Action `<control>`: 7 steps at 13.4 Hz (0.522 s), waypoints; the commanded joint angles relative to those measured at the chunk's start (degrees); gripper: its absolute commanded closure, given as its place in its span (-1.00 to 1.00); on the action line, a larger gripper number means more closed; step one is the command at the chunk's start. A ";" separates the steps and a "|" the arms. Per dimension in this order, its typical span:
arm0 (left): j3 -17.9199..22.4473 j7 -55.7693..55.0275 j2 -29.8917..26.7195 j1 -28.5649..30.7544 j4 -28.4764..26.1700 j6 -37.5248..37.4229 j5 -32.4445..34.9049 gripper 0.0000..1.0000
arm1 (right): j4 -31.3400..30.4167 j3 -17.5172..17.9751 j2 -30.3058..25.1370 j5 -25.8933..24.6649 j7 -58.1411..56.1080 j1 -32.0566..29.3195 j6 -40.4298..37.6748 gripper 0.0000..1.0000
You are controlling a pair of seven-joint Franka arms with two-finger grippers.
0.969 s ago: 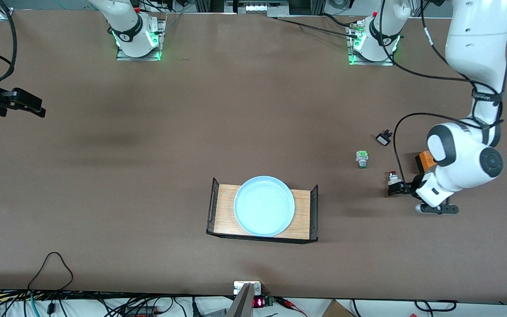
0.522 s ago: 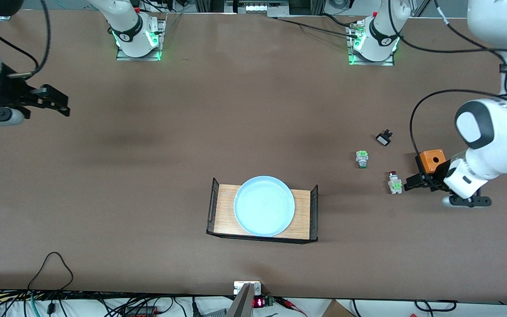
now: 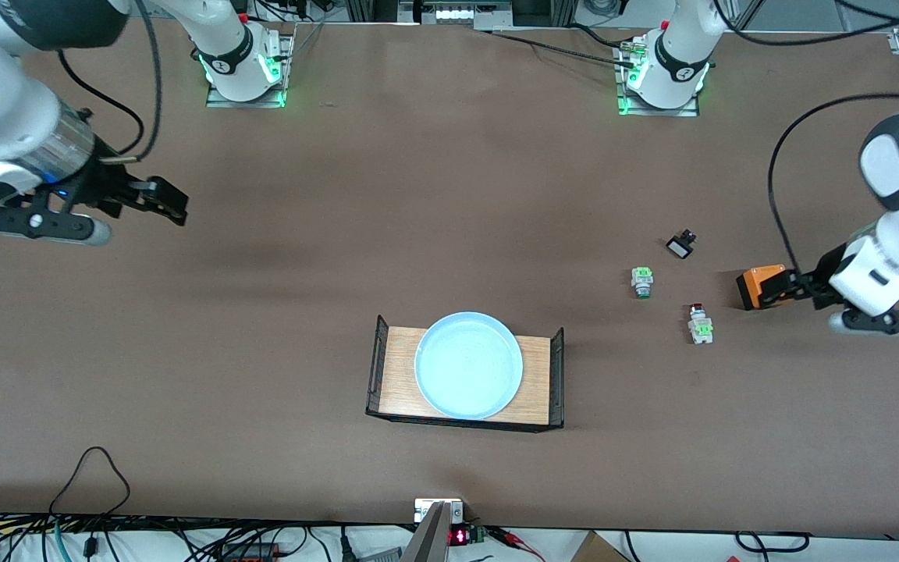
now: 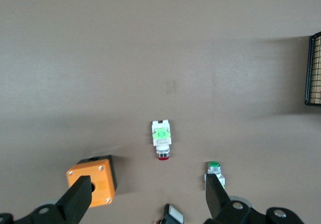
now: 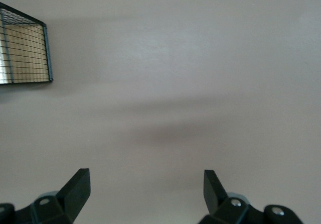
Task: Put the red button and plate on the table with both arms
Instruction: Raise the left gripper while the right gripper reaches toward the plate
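red button (image 3: 700,322): lies on its side on the table (image 3: 434,211), toward the left arm's end, nothing touching it; green block end points to the front camera, red cap away from it
plate (image 3: 468,364): sits on the light-wood tray (image 3: 402,375) with black wire ends, mid-table, near the front camera
left gripper (image 3: 789,287): fingers spread wide, empty, up over the orange box (image 3: 755,285), just beside the red button
right gripper (image 3: 168,203): fingers spread wide, empty, over bare table at the right arm's end, well apart from the plate
green-cap switch (image 3: 641,281): farther from the front camera than the red button, near it
small black part (image 3: 681,245): farther still, beside the green-cap switch
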 commanded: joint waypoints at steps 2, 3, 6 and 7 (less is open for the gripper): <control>-1.24 -0.78 -5.49 2.17 -0.08 -7.68 3.83 -1.00 | 0.50 -0.44 0.21 0.99 3.64 2.16 1.20 -1.00; -2.81 -1.04 -6.11 3.23 1.32 -10.67 4.19 -1.00 | 0.58 -0.44 0.99 2.66 7.48 2.16 2.08 -1.00; -8.61 -8.15 -6.99 6.83 6.15 -19.46 7.95 -1.00 | 0.58 -0.44 2.75 4.52 15.16 4.69 2.70 -1.00; -10.54 -8.08 -7.43 7.97 6.51 -20.09 8.58 -1.00 | 0.85 -0.44 3.28 4.26 16.13 5.84 2.70 -1.00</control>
